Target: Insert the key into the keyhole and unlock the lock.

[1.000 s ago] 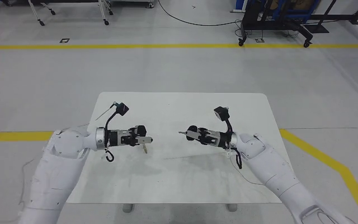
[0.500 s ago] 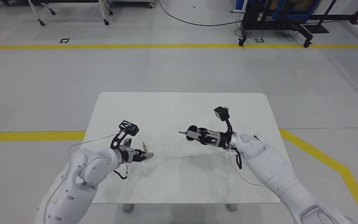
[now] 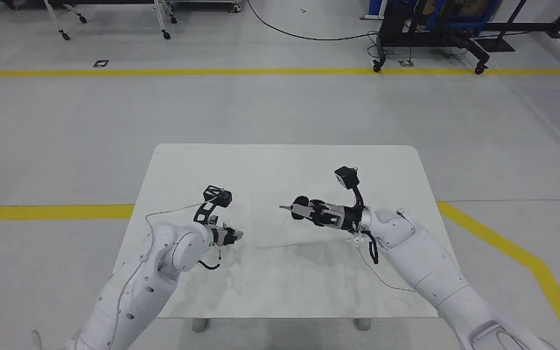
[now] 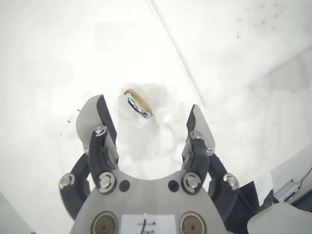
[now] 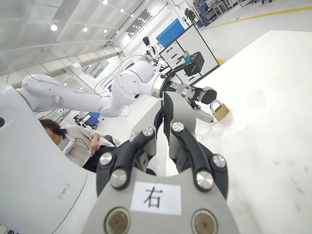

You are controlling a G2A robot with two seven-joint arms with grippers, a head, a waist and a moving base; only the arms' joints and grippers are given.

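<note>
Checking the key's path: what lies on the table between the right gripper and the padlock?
Only bare table, as the top view shows. The right gripper holds the key; the padlock sits at the open left gripper.

Brass padlock (image 4: 139,104), silver shackle, on table (image 3: 350,166); thin key (image 3: 284,207) pinched in right tool (image 3: 297,208).

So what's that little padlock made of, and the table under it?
The padlock body looks like brass: yellow-gold with a dull sheen. Its loop looks like chrome-plated steel, bright and mirror-like. The table has a plain white matt top, maybe laminate or painted board; I cannot tell which.
</note>
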